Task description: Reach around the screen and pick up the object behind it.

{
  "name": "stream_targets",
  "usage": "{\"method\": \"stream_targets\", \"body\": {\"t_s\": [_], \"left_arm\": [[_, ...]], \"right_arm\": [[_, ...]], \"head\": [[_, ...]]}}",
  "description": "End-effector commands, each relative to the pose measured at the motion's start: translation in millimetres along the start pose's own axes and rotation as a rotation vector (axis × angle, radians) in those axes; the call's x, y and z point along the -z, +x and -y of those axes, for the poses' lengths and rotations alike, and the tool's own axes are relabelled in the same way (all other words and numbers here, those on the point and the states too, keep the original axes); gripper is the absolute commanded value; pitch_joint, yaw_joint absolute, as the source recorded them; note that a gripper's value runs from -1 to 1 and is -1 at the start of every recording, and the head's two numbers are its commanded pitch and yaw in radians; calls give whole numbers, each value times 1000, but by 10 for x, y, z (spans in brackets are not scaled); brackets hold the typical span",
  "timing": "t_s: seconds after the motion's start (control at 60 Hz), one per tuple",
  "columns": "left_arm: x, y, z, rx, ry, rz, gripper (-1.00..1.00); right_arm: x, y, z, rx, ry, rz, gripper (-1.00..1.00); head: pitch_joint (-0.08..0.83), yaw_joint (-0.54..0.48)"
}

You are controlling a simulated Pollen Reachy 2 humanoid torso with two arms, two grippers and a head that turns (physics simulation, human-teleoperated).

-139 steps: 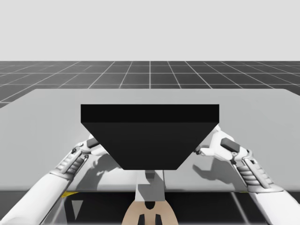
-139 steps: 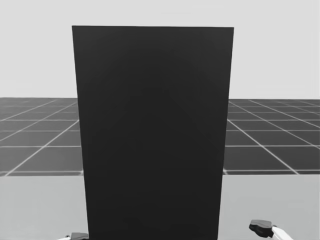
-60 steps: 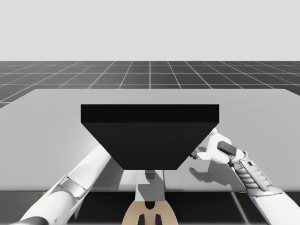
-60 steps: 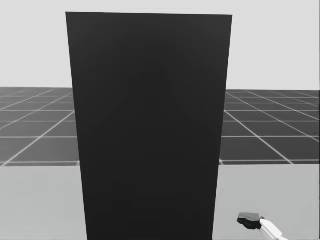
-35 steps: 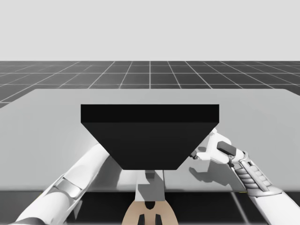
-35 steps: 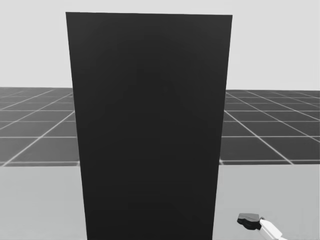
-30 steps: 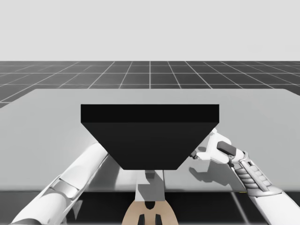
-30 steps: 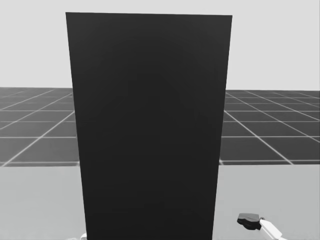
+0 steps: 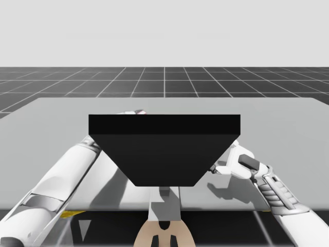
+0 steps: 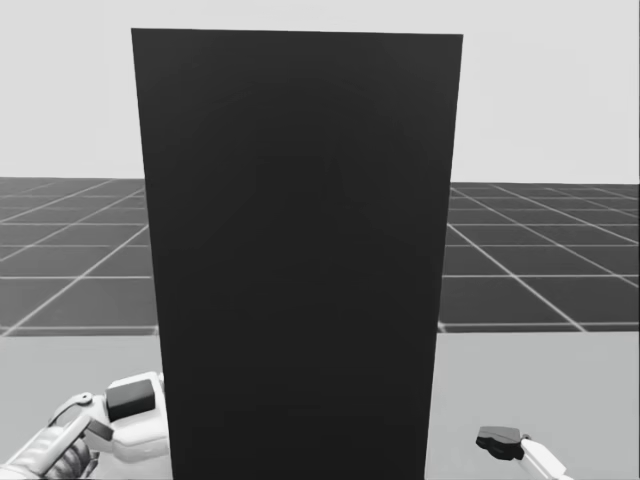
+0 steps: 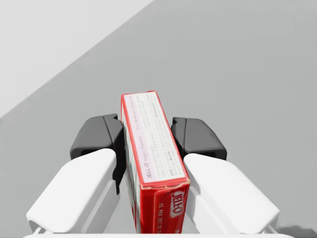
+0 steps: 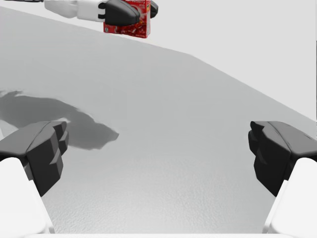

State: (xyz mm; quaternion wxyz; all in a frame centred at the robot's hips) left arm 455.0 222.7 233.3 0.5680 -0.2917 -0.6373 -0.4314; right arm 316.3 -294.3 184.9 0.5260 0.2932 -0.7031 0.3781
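**Figure.** One black flat upright screen (image 9: 164, 154), one red rectangular cardboard box (image 11: 151, 168), one pale grey surface (image 9: 288, 123) and your two grippers.

**Left gripper** (image 11: 148, 135). Its two dark pads (image 11: 101, 134) pinch the box from both sides, pressing on the broad red faces. The box stands on edge with its narrow white face up. Its long axis runs along the fingers and points to 12 o'clock from the gripper. A red end face is turned toward the wrist. Small print covers the narrow face and a white label sits on the end face; neither is read out here.

**High view.** The left gripper and a sliver of the box show just over the screen's top edge, at about 11 o'clock of the screen and behind it. Your left arm (image 9: 67, 175) passes the screen's 9 o'clock side. You cannot tell whether the box is clear of the surface.

**Right gripper** (image 12: 161, 153). Its fingers are spread wide above the surface. It lies near the screen, at 4 o'clock of it. From it, the held box lies well ahead at about 11 o'clock.
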Motion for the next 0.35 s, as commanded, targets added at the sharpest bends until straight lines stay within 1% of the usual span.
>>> {"method": "stream_targets", "body": {"t_s": [0.017,0.05,0.083,0.1,0.133,0.15,0.2,0.217,0.317,0.35], "left_arm": [[72,513,-151,74,3,65,1000],[91,615,-159,86,2,76,1000],[102,659,-160,93,2,79,1000],[117,726,-159,106,1,85,1000],[123,772,-158,116,1,89,1000],[130,843,-156,123,0,99,1000],[132,914,-150,134,0,109,1000],[130,986,-147,147,2,119,1000],[96,1192,-148,171,9,155,1000],[73,1293,-149,185,14,172,1000]], "right_arm": [[-4,5,7,-2,-5,1,-1000],[-7,6,8,-2,-7,2,-1000],[-8,7,9,-3,-7,2,-1000],[-8,7,10,-3,-7,3,-1000],[-8,7,11,-3,-8,3,-1000],[-8,8,12,-5,-10,4,-1000],[-7,9,14,-6,-14,5,-1000],[-6,10,14,-7,-17,6,-1000],[-1,14,25,-12,-41,9,-1000],[2,15,36,-16,-57,11,-1000]], "head": [[101,-43],[101,-44],[101,-44],[101,-45],[101,-45],[101,-45],[102,-45],[102,-45],[103,-46],[102,-45]]}}
